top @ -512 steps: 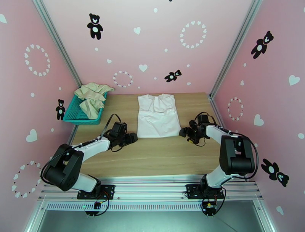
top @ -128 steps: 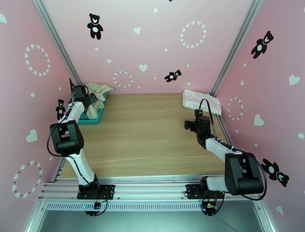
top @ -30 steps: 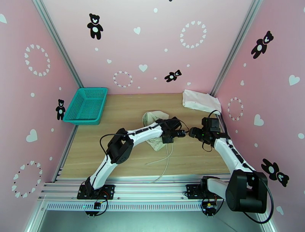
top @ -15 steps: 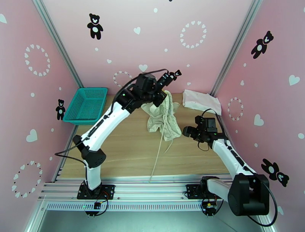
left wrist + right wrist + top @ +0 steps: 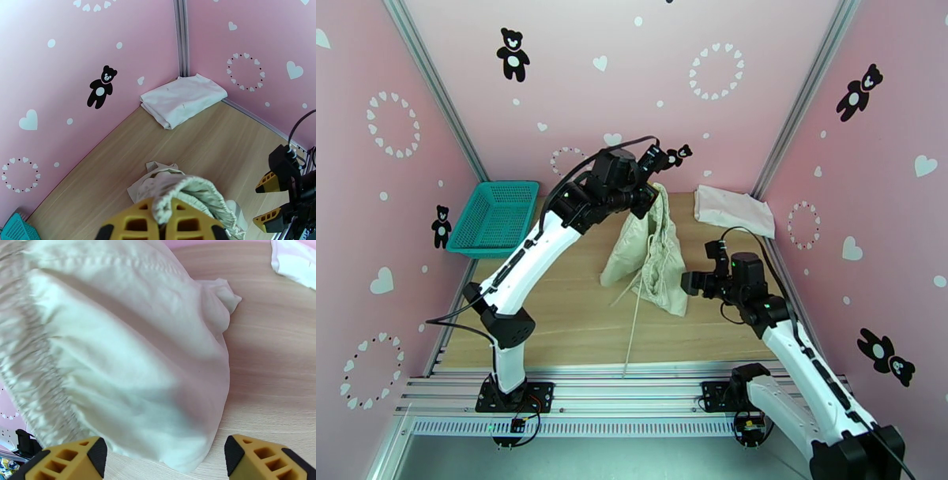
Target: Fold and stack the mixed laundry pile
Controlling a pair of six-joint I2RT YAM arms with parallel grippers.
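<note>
Over the wooden bench (image 5: 553,316), a floppy cream-beige cloth garment (image 5: 652,253) is pinched by the left end effector (image 5: 649,189); its hem may be taken by the spread right end effector (image 5: 689,283).

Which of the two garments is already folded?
The white T-shirt in the far right corner: it lies as a flat folded packet, while the cream garment hangs bunched from the left end effector.

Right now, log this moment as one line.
left jaws: shut on beige garment hanging by its band | right jaws: open beside its lower end, not gripping | white shirt: folded, far right corner
</note>
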